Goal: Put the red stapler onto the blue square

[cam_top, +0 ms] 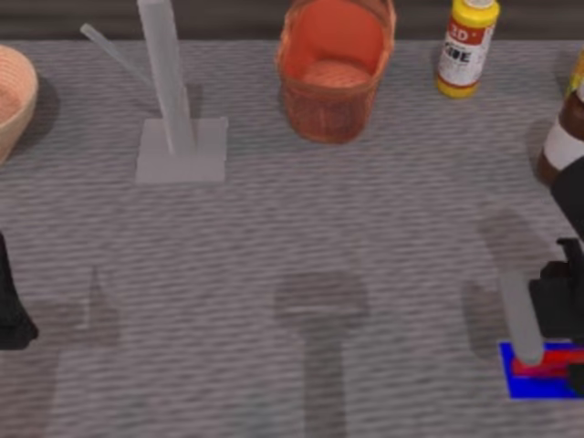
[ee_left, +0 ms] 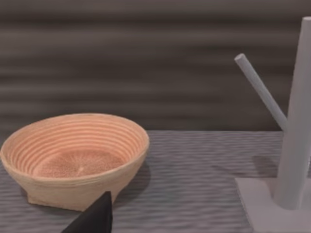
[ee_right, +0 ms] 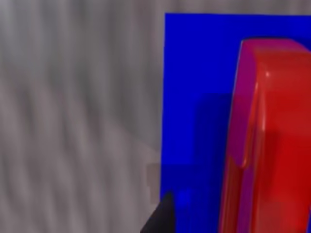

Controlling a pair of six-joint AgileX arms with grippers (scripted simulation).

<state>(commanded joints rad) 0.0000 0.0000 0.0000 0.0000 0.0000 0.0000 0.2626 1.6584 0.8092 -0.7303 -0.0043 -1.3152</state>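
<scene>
The red stapler (cam_top: 546,363) lies flat on the blue square (cam_top: 529,387) near the table's front right corner. In the right wrist view the stapler (ee_right: 272,136) fills one side of the blue square (ee_right: 194,73). My right gripper (cam_top: 571,367) hangs low over the stapler's right part, its black body reaching the picture's right edge. One black fingertip (ee_right: 163,216) shows in the wrist view, with a strip of blue between it and the stapler; the other finger is out of view. The gripper looks open. My left gripper (cam_top: 11,315) is parked at the left edge, open, with one fingertip (ee_left: 97,218) visible.
A grey bar (cam_top: 520,315) slants by the stapler's left end. At the back stand a wicker bowl (cam_top: 11,100), a grey rack on a square base (cam_top: 178,137), an orange-red basket (cam_top: 333,68), a yellow bottle (cam_top: 465,46) and a brown bottle (cam_top: 564,137).
</scene>
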